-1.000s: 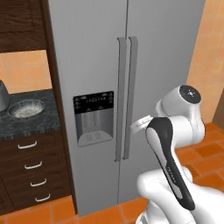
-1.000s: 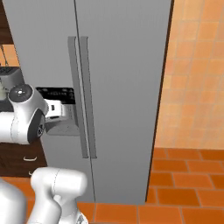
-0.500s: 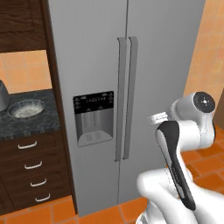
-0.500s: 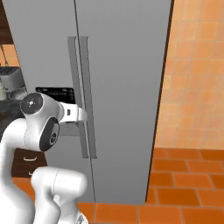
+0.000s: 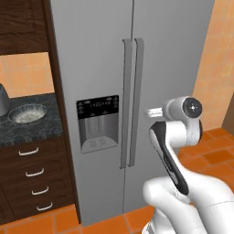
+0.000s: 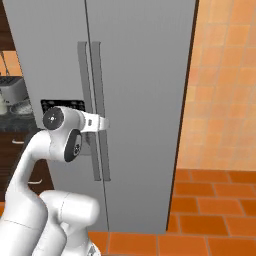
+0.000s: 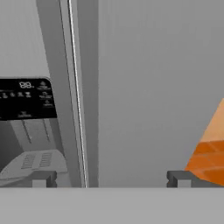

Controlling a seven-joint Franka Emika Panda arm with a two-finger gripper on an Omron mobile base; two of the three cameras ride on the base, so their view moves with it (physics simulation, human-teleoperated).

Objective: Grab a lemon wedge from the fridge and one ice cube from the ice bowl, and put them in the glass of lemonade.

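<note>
The tall grey fridge stands straight ahead with both doors shut, so the lemon wedge is hidden. Its two long handles run down the middle, and the black dispenser panel is on the left door. My gripper hovers just right of the handles at panel height, close to the door. In the hand view the gripper is open, its fingertips wide apart, with the handles up ahead. The grey ice bowl sits on the dark counter at the left. I cannot make out the glass of lemonade.
Dark wood drawers sit under the counter left of the fridge. A silver toaster stands on that counter. An orange tiled wall and orange floor lie to the right of the fridge.
The arm has swung rightward across the fridge front, carrying the hand from the dispenser panel to just beside the door handles. The fridge doors have stayed shut.
</note>
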